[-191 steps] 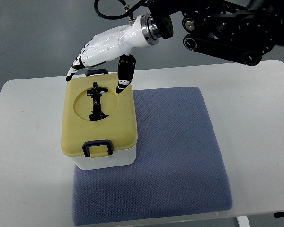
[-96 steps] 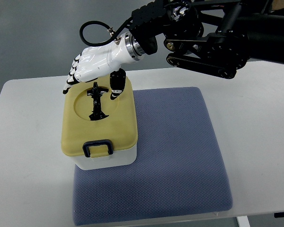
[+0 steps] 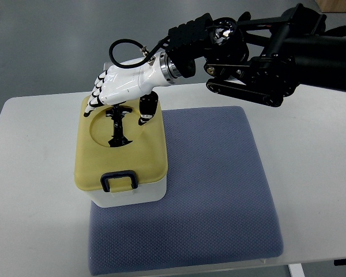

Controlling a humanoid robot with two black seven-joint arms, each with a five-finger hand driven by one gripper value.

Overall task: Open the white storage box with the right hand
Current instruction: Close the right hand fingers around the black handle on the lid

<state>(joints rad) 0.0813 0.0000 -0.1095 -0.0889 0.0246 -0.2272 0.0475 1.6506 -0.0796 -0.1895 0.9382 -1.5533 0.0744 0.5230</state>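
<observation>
Right hand [image 3: 122, 88] hung over far end of storage box [image 3: 122, 151]; fingers spread, holding nothing, thumb pointing down at lid. Box stood on left part of blue-grey mat [image 3: 202, 190], on white bench [image 3: 29, 173]. Long axis ran near to far. Black folding handle [image 3: 117, 125] lay in round recess just below and nearer than hand. Yellow lid matte, smooth, rounded corners; white base; dark latch [image 3: 119, 180] on near edge. Mat woven, dimpled. Left arm absent.

Lab: bare white table [image 3: 34, 173], grey floor [image 3: 46, 46]

White right hand [image 3: 122, 86] with black fingertips, silver wrist ring, black arm [image 3: 265, 52], looped black cable [image 3: 118, 47]
</observation>
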